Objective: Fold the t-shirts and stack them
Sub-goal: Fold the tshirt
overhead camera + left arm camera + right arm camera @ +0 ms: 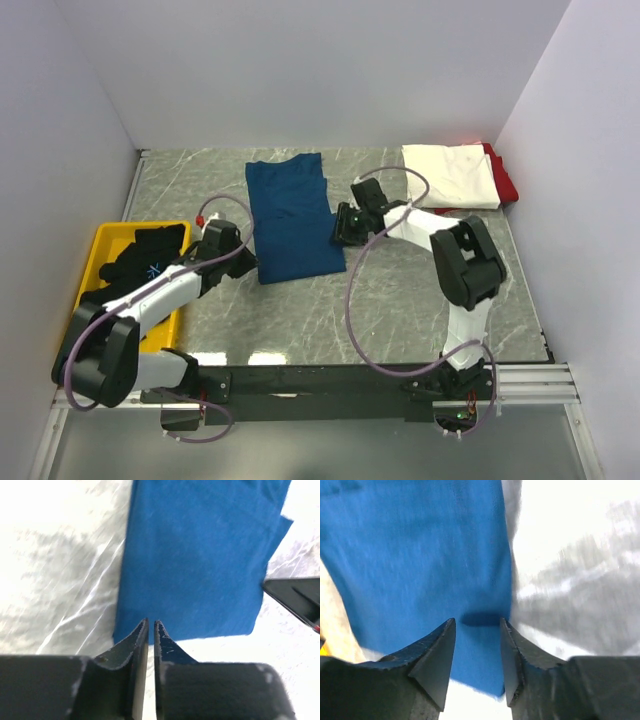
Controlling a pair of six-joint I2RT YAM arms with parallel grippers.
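Note:
A navy-blue t-shirt [292, 215] lies folded into a long strip on the grey marble table [420, 290]. My left gripper [248, 260] is shut and empty at the strip's near left corner; in the left wrist view its tips [151, 625] sit at the blue cloth's [200, 555] near edge. My right gripper [342, 228] is open over the strip's right edge; in the right wrist view the cloth [420, 555] lies under the gripper [477, 622]. A folded white t-shirt [452, 175] lies on a red one [505, 180] at the back right. Black t-shirts [145, 255] fill a bin.
The yellow bin [100, 238] with the black shirts stands at the left edge of the table. Grey walls close the table on three sides. The right gripper's finger [295, 600] shows at the right of the left wrist view.

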